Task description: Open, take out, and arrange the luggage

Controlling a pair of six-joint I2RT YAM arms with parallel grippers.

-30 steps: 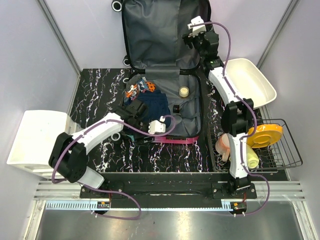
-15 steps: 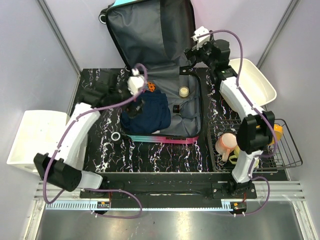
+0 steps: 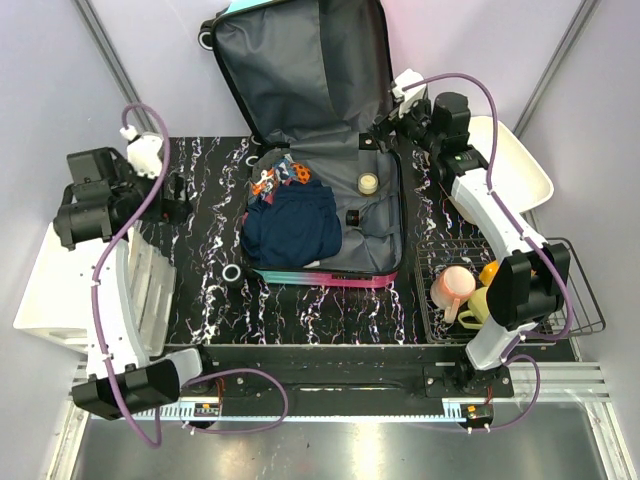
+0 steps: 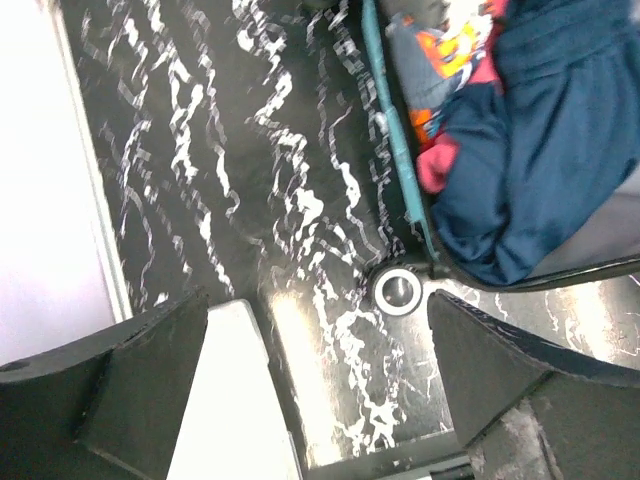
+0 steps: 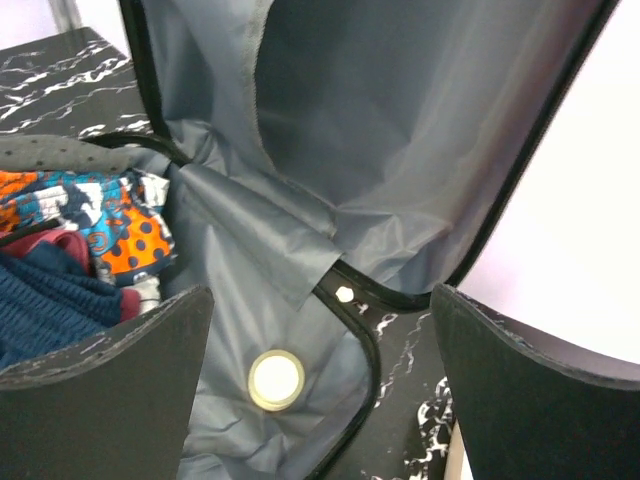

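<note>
Grey-lined luggage is positioned at frame centre on the desk, lid raised. Opening is judged done; the navy garment is not yet removed. Left claw and right claw are released, empty.

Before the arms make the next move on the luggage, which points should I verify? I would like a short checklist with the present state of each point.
1. Luggage is open, with its lid raised at the back: ok.
2. Left gripper is open with nothing between its fingers, and it is over the bare table to the left of the case: ok.
3. Right gripper is open and empty, near the right edge of the lid: ok.
4. Contents are taken out: not ok. The navy garment, patterned cloth and round jar lie inside.
5. Lid will stay up unsupported: cannot tell.
</note>
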